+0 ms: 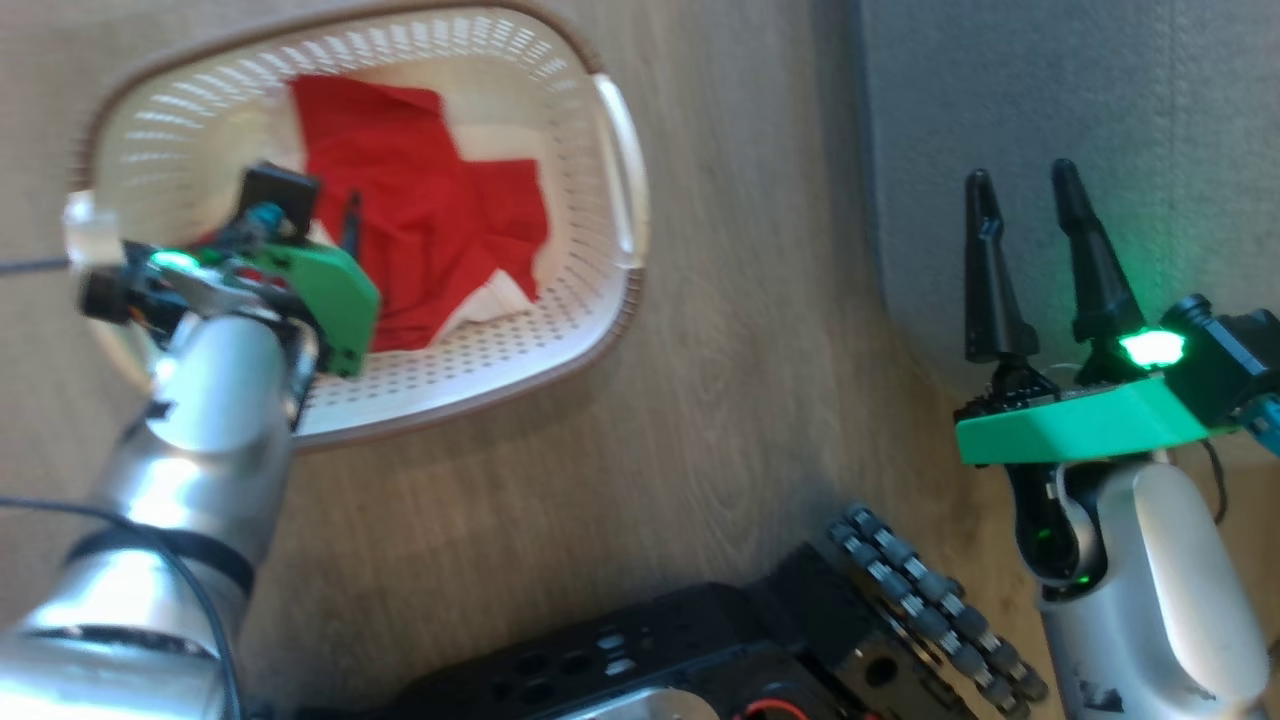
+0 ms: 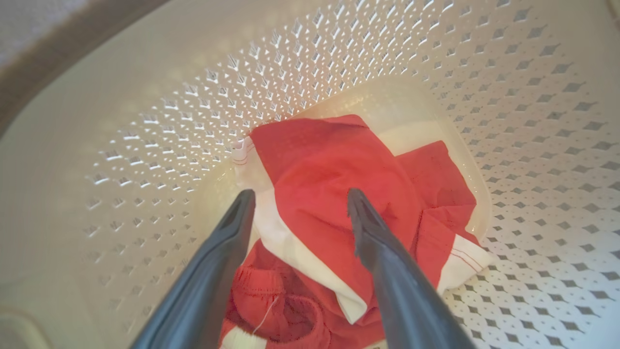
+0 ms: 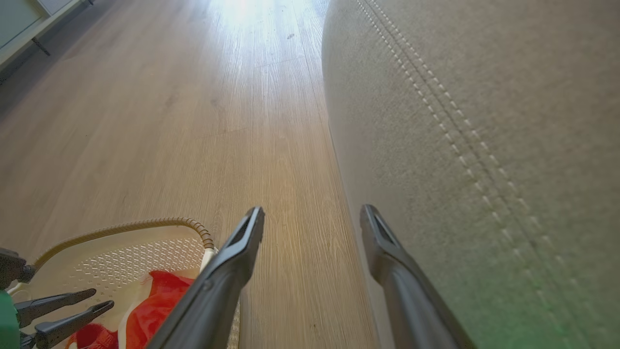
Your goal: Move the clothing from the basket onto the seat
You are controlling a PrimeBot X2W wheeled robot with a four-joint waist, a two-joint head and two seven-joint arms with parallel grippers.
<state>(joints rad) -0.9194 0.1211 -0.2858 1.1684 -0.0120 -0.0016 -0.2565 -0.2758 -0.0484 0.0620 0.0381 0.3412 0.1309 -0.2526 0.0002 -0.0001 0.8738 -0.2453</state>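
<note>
Red clothing (image 1: 420,210) with white bands lies crumpled in the cream perforated basket (image 1: 600,170) on the wooden floor. My left gripper (image 1: 335,225) reaches down into the basket from its near left side. In the left wrist view the left gripper (image 2: 300,198) is open, its two dark fingers hovering just over the clothing (image 2: 334,169), nothing pinched between them. My right gripper (image 1: 1020,185) stands open and empty at the right, over the near edge of the grey seat (image 1: 1080,110). The right wrist view shows the right gripper (image 3: 312,213), the seat (image 3: 484,121) with its double stitching and the basket (image 3: 121,261).
Wooden floor (image 1: 740,400) separates the basket from the seat. My dark wheeled base (image 1: 720,640) sits at the bottom of the head view. A pale cabinet on dark legs (image 3: 29,24) stands far off at the upper left of the right wrist view.
</note>
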